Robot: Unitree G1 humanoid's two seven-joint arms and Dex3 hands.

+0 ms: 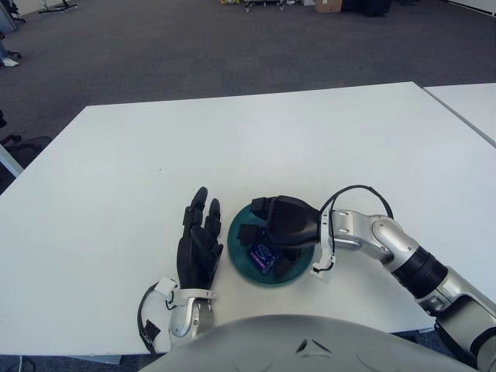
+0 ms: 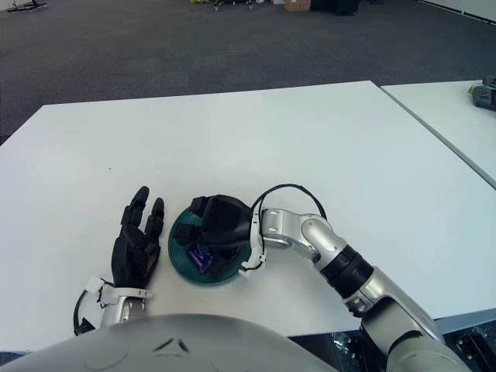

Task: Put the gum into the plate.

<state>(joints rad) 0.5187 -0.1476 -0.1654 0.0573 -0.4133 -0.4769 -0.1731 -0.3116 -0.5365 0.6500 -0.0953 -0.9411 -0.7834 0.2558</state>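
It looks like an open office or a robotics lab floor. A broad white table (image 1: 256,147) stands on dark grey carpet (image 1: 194,46) that runs far behind it, and a second white table (image 2: 457,116) sits just beside it on the right. Beyond the table's far edge, against the back of the room, there is a cardboard box (image 1: 328,5) and wheeled furniture bases (image 1: 58,6).

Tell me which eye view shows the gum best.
The left eye view: the gum lies in the green plate, visible below the right hand. The right eye view shows the same purple packet, partly under the fingers.
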